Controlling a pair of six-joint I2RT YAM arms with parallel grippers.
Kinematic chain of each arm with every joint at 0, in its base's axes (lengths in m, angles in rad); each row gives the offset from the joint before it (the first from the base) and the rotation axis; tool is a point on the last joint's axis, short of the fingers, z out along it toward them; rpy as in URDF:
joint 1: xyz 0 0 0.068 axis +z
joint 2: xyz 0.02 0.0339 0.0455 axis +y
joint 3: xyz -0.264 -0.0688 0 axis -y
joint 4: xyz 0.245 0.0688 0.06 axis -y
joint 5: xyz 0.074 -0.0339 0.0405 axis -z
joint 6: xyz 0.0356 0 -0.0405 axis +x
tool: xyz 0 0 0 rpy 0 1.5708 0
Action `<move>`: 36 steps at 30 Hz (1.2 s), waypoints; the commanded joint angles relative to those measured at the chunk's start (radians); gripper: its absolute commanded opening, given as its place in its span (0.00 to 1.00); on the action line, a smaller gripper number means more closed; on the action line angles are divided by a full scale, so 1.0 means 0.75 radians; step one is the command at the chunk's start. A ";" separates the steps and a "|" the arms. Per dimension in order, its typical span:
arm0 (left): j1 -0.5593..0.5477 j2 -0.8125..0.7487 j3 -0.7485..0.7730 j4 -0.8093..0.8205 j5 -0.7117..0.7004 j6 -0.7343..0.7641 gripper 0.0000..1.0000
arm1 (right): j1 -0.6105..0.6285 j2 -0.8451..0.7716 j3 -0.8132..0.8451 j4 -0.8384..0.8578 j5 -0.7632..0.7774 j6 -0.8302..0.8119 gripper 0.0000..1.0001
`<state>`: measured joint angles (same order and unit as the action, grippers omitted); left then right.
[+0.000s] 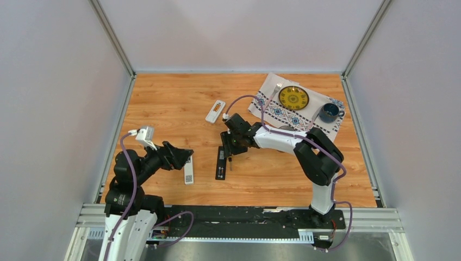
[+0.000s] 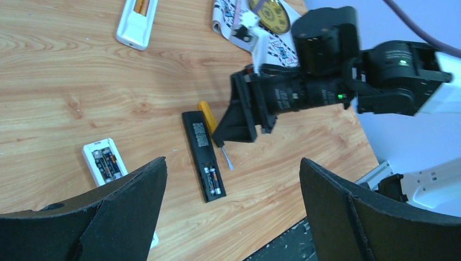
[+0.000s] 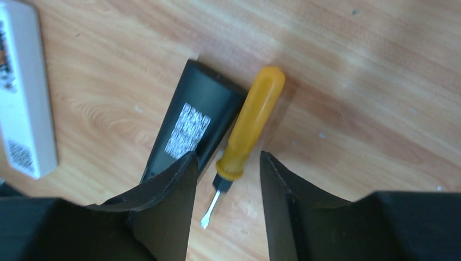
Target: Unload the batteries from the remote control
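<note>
A black remote control (image 1: 220, 161) lies face down mid-table with its battery bay uncovered, and two dark batteries (image 2: 213, 180) sit in its near end. A yellow-handled screwdriver (image 3: 250, 128) lies along its right side. My right gripper (image 3: 227, 157) hangs low over the screwdriver's neck, jaws partly closed on either side of it with gaps showing. My left gripper (image 2: 232, 161) stands wide open and holds nothing, above a white remote (image 2: 103, 163) that also has batteries (image 2: 107, 165) in its open bay.
A second white remote (image 1: 215, 111) with golden-orange batteries (image 2: 142, 5) lies farther back. A patterned cloth (image 1: 272, 111) at the back right carries a yellow plate (image 1: 293, 98), a blue cup (image 1: 329, 112) and a fork.
</note>
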<state>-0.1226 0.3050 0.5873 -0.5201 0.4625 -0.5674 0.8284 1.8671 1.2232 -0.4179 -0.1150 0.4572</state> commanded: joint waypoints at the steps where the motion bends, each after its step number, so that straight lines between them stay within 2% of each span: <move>1: 0.004 -0.049 0.027 -0.090 0.072 -0.025 0.98 | 0.033 0.108 0.136 -0.005 0.196 0.012 0.48; 11: 0.004 -0.012 0.054 -0.208 0.169 0.094 0.97 | 0.033 0.181 0.157 -0.042 0.309 0.078 0.44; 14: 0.004 0.017 0.039 -0.215 0.199 0.143 0.97 | 0.033 0.194 0.169 -0.034 0.288 0.122 0.39; 23: 0.004 0.062 -0.012 -0.110 0.257 0.159 0.97 | 0.029 0.282 0.298 -0.154 0.362 0.159 0.33; 25: 0.004 0.070 -0.014 -0.112 0.251 0.159 0.97 | 0.022 0.296 0.334 -0.185 0.358 0.149 0.26; 26: 0.006 0.074 -0.014 -0.110 0.250 0.157 0.97 | 0.018 0.312 0.349 -0.193 0.360 0.143 0.18; 30: 0.035 0.078 -0.014 -0.108 0.244 0.159 0.97 | -0.010 0.351 0.402 -0.240 0.362 0.102 0.01; 36: 0.039 0.054 -0.006 -0.133 0.238 0.163 0.97 | -0.029 0.288 0.410 -0.234 0.293 0.059 0.00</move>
<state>-0.1020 0.3584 0.5766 -0.6365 0.6300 -0.4644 0.8223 2.0865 1.5200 -0.5293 0.1123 0.5442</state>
